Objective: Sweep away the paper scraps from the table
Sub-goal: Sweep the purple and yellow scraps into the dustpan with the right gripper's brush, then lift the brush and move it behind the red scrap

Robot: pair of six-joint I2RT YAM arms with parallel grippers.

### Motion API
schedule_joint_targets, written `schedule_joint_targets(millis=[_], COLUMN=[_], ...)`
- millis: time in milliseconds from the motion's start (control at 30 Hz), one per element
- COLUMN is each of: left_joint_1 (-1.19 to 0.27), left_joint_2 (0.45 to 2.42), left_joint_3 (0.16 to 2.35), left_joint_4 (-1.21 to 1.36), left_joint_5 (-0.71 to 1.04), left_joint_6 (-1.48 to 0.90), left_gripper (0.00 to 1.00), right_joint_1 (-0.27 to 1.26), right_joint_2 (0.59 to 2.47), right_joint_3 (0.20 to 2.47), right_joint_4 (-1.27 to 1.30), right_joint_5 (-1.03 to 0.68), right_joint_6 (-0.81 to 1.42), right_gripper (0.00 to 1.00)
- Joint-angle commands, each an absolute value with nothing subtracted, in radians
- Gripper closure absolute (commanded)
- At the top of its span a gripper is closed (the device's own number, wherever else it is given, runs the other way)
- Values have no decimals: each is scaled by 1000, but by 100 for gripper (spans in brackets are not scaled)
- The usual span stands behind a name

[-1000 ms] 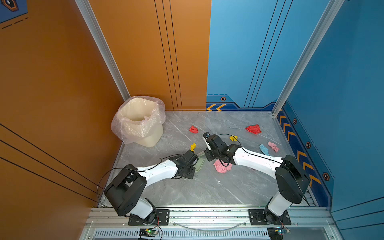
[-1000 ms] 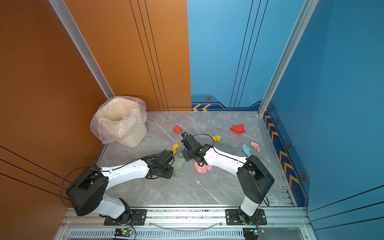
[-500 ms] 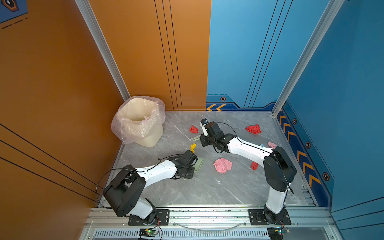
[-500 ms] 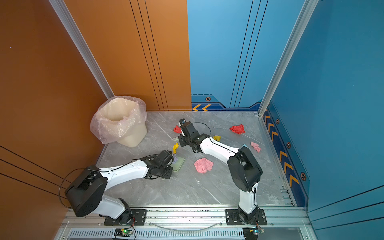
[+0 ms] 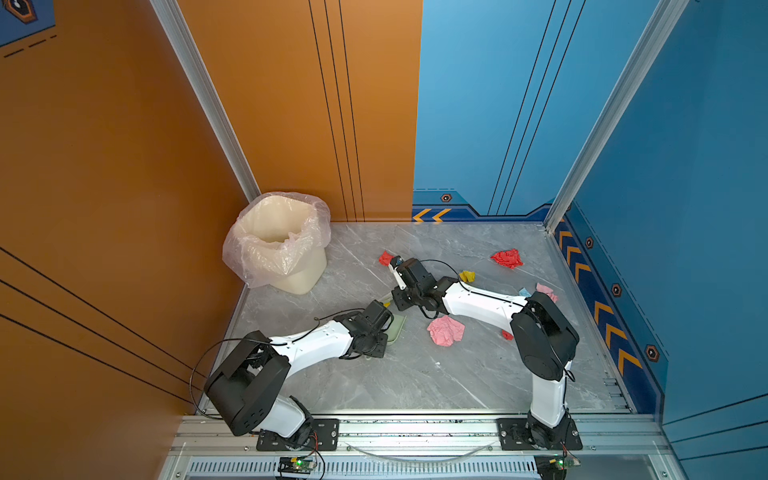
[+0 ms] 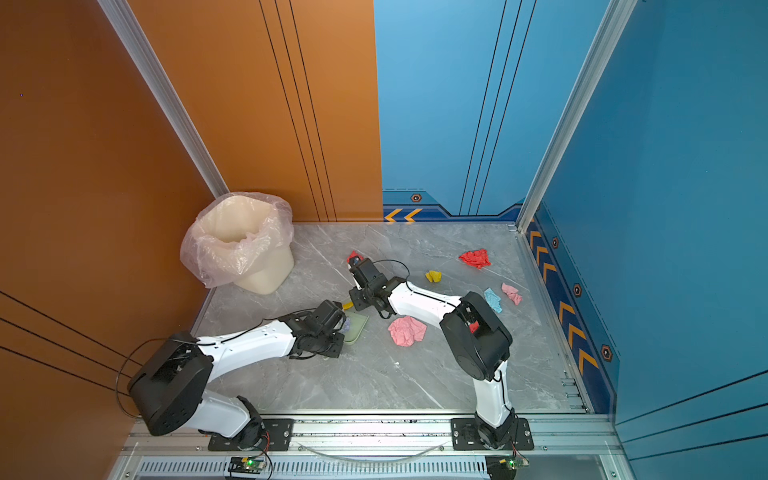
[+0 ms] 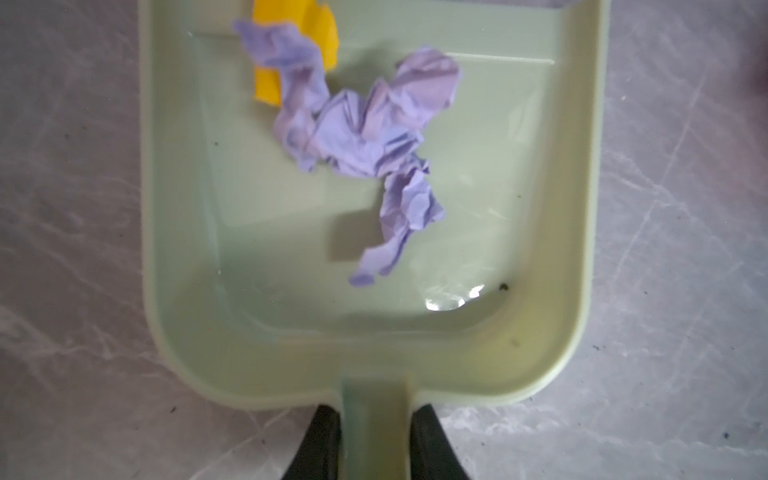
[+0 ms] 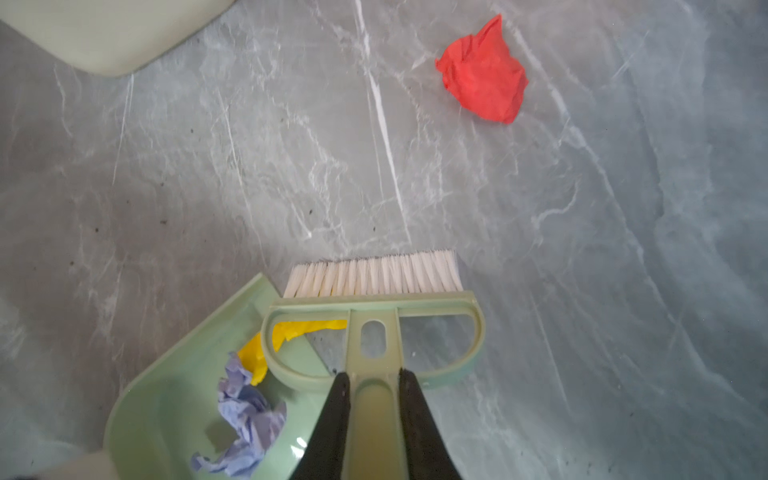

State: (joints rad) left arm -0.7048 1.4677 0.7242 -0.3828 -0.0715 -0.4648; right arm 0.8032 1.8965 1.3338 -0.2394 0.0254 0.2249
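Observation:
My left gripper (image 7: pixel 376 419) is shut on the handle of the pale green dustpan (image 7: pixel 158 249), which lies flat on the table (image 5: pixel 415 374). A lilac scrap (image 7: pixel 361 137) and a yellow scrap (image 7: pixel 316 37) lie in the pan. My right gripper (image 8: pixel 372 376) is shut on the handle of the green brush (image 8: pixel 374 307), whose white bristles stand at the pan's mouth. A red scrap (image 8: pixel 484 72) lies beyond the bristles. In a top view a pink wad (image 5: pixel 445 330), a red scrap (image 5: pixel 507 258), a yellow one (image 5: pixel 467 276), a light blue one (image 5: pixel 524 292) and a pink one (image 5: pixel 546 291) lie scattered.
A cream bin with a clear plastic liner (image 5: pixel 278 245) stands in the back left corner, well away from the brush. Orange and blue walls close the table on three sides. A small red scrap (image 5: pixel 507 334) lies beside the right arm's elbow.
The right arm has swung the brush from beside the pink wad back and left to the dustpan's mouth, and its elbow has shifted. The left arm and dustpan have stayed put.

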Motion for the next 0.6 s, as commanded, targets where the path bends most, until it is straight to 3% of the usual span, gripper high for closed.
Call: schedule_joint_targets(millis=[0,333,567], left_joint_1=[-691,-690,-690], left_joint_2=[1454,1471,1467], left_joint_3=[704,713,713], left_joint_4=[-408,-405,-399], left_joint_5=[-94,-81,-78], left_joint_6=[-478,-472,-474], left_gripper=[100,100,100], right_joint_1=[826,855,765], right_joint_2=[1821,1770,1754], right_joint_3=[1292,1280,1274], right_joint_4=[-342,-432,-329], right_joint_5=[9,-36,-114], right_joint_6=[233,252,340], right_gripper=[100,100,100])
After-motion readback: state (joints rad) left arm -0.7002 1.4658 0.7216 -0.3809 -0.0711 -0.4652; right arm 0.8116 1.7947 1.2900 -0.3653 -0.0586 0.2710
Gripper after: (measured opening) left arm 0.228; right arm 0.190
